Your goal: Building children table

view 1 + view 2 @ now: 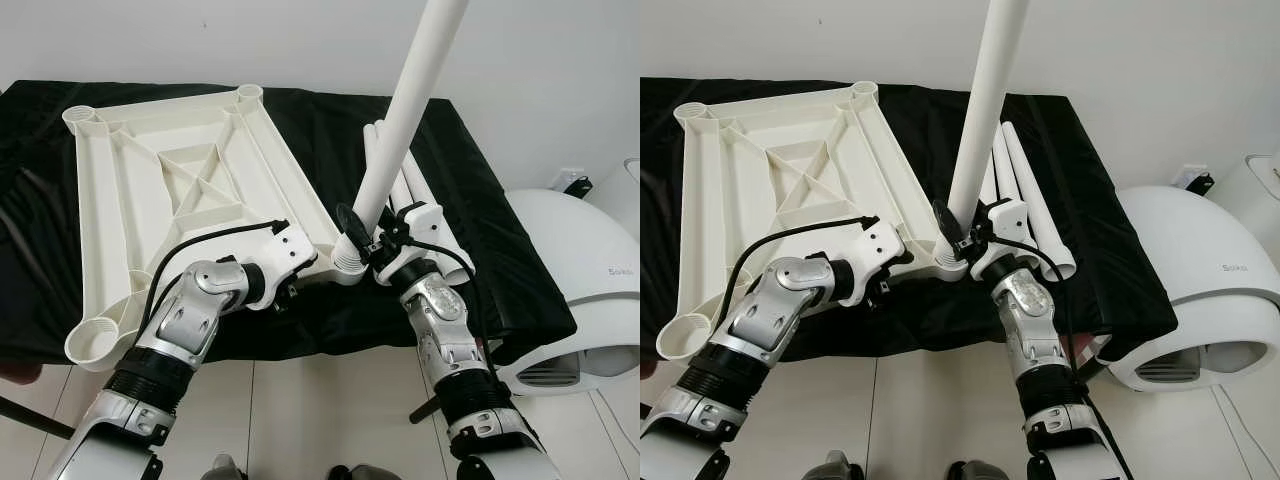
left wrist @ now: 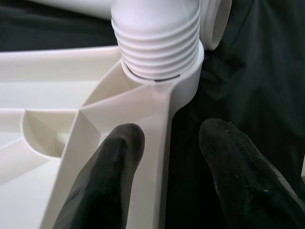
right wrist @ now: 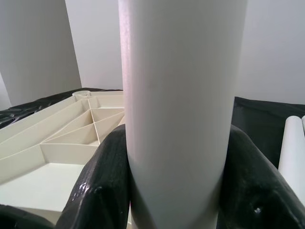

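Observation:
The white tabletop [image 1: 170, 190] lies upside down on a black-covered table [image 1: 500, 260]. A long white leg [image 1: 410, 110] stands tilted in its near right corner socket [image 1: 348, 265]; the threaded end [image 2: 157, 43] sits partly in the socket. My right gripper [image 1: 360, 235] is shut on the leg just above the socket, with black fingers [image 3: 102, 176] on both sides of the tube. My left gripper [image 2: 171, 133] is open and straddles the tabletop's rim [image 2: 157, 143] right beside that corner. One finger is inside the rim, the other over the cloth.
Spare white legs [image 1: 425, 205] lie on the cloth behind my right gripper. A white rounded appliance [image 1: 580, 270] stands on the floor at the right. Three other corner sockets of the tabletop stand empty. Pale floor tiles lie below the table's front edge.

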{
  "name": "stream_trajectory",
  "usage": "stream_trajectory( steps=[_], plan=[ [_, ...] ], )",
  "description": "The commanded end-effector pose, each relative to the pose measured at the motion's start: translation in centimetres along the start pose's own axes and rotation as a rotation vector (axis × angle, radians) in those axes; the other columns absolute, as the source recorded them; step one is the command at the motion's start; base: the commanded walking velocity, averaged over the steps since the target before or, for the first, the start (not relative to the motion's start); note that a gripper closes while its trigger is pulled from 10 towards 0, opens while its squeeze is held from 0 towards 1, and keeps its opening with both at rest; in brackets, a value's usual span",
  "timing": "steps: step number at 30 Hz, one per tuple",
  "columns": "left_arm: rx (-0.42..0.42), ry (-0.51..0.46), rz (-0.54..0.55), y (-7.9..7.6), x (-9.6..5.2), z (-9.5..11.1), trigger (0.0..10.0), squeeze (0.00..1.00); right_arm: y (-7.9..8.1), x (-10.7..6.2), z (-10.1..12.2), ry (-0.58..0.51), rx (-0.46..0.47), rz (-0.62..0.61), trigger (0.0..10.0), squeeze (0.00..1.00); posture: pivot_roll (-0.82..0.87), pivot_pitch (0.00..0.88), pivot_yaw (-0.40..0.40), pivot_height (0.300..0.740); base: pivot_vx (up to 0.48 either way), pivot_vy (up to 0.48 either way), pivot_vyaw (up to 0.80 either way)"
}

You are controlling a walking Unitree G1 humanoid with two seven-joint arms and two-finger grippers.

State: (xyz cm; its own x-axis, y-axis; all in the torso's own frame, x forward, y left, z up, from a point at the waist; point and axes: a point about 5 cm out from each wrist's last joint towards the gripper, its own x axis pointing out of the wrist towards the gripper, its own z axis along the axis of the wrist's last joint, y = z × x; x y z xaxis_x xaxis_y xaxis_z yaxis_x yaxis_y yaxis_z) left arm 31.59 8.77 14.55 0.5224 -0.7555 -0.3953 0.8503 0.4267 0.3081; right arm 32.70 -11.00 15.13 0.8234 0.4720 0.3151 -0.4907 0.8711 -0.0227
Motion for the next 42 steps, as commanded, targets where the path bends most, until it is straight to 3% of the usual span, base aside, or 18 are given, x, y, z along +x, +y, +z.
stream_trajectory(
  steps=[1,5,9,10,11,25,26,42],
  plan=[
    [-0.001,0.046,0.050,0.2,0.3,-0.5,10.0,0.00,-0.6,-2.2,-3.4,0.201,0.026,-0.054,10.0,0.00,0.01,0.057,-0.032,0.740,0.000,0.000,0.00],
    [-0.034,0.117,0.076,0.5,0.5,-1.5,10.0,0.00,-0.7,-2.1,-3.4,0.198,0.023,-0.055,10.0,0.00,0.00,0.057,-0.030,0.740,0.000,0.000,0.00],
    [-0.034,0.122,0.075,0.5,0.5,-1.6,10.0,0.00,-0.7,-2.1,-3.4,0.199,0.023,-0.056,10.0,0.00,0.00,0.057,-0.029,0.740,0.000,0.000,0.00],
    [-0.038,0.116,0.074,0.4,0.4,-1.5,4.0,0.00,-0.7,-2.2,-3.4,0.199,0.023,-0.057,10.0,0.00,0.00,0.058,-0.029,0.740,0.000,0.000,0.00],
    [-0.045,0.106,0.078,0.5,0.4,-1.4,0.0,0.00,-0.7,-2.2,-3.3,0.199,0.022,-0.058,10.0,0.00,0.00,0.059,-0.029,0.740,0.000,0.000,0.00],
    [-0.050,0.100,0.072,0.5,0.3,-1.2,0.0,0.00,-0.5,-2.2,-3.3,0.201,0.026,-0.065,10.0,0.00,0.00,0.073,-0.031,0.740,0.000,0.000,0.00],
    [-0.046,0.107,0.071,0.5,0.4,-1.2,10.0,0.00,-0.5,-2.2,-3.3,0.200,0.027,-0.068,10.0,0.00,0.00,0.074,-0.030,0.740,0.000,0.000,0.00],
    [-0.036,0.117,0.067,0.7,0.4,-1.2,10.0,0.00,0.3,-2.3,-3.2,0.179,0.028,-0.167,10.0,0.00,0.00,0.082,-0.029,0.740,0.000,0.000,0.00]
  ],
)
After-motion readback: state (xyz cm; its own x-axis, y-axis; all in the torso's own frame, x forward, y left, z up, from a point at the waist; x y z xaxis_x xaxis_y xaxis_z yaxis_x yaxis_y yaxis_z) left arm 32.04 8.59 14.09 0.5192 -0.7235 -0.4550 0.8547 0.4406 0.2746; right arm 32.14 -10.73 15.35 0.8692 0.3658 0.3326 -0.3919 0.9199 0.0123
